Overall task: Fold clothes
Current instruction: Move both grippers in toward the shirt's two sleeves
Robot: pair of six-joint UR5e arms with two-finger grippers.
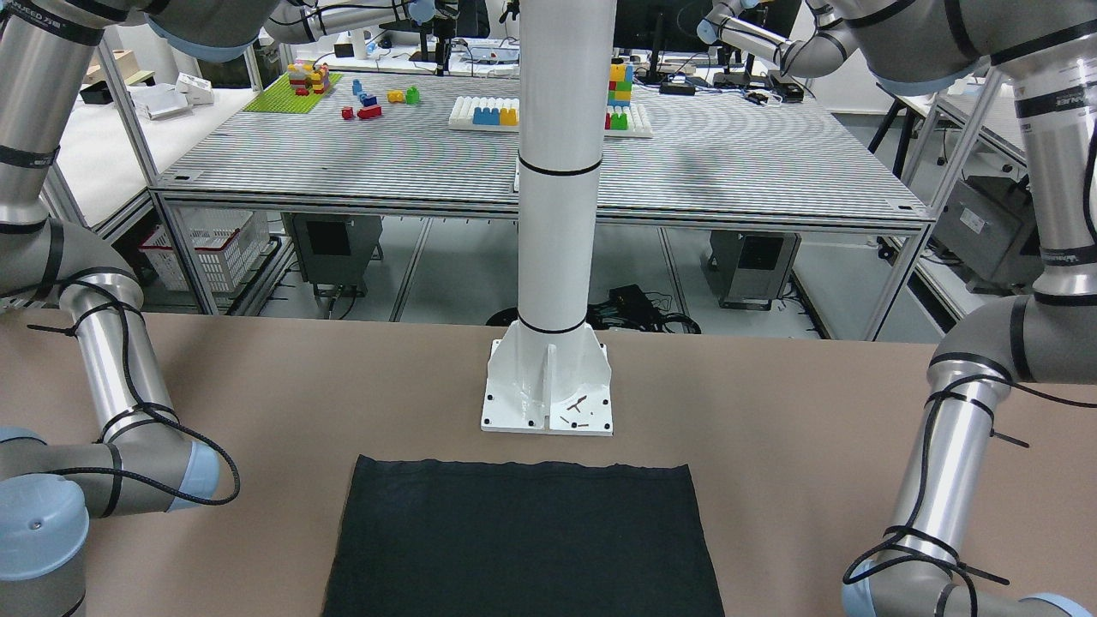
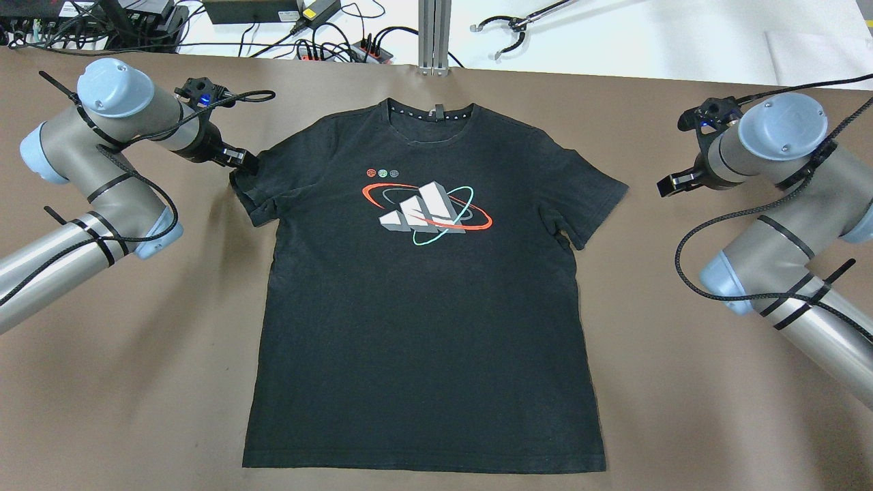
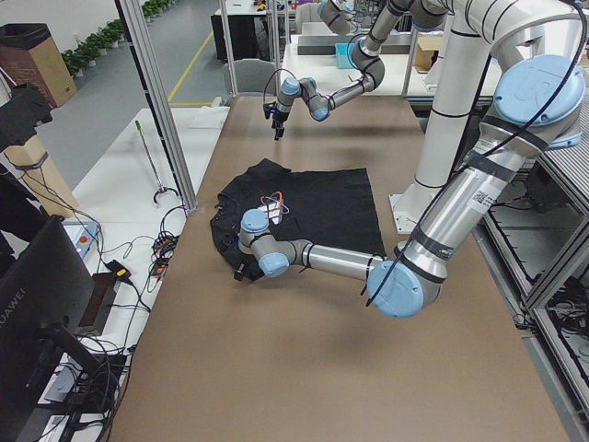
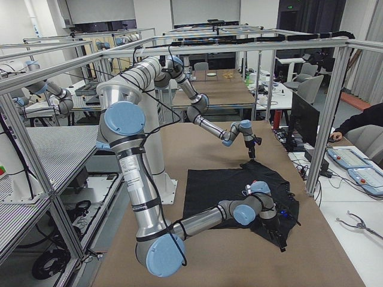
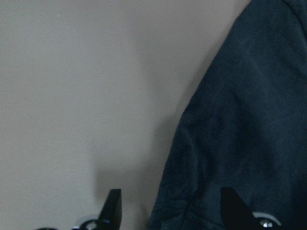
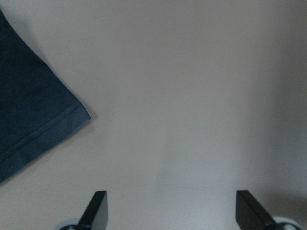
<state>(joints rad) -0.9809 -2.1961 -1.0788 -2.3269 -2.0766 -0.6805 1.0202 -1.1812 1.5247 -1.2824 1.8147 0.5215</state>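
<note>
Shirt, black, print up, flat on brown worktop. Hem near, just ahead of white pillar base; collar far; long axis near to far. Left claw spread, empty, one finger over left sleeve, one over worktop. Right claw spread, empty, over bare worktop beside right sleeve. Left sleeve probably the readier grasp. Cables past far edge.

"huawei" is printed on the back of the black monitor. a wordless three-bar logo is printed on the black t-shirt.
</note>
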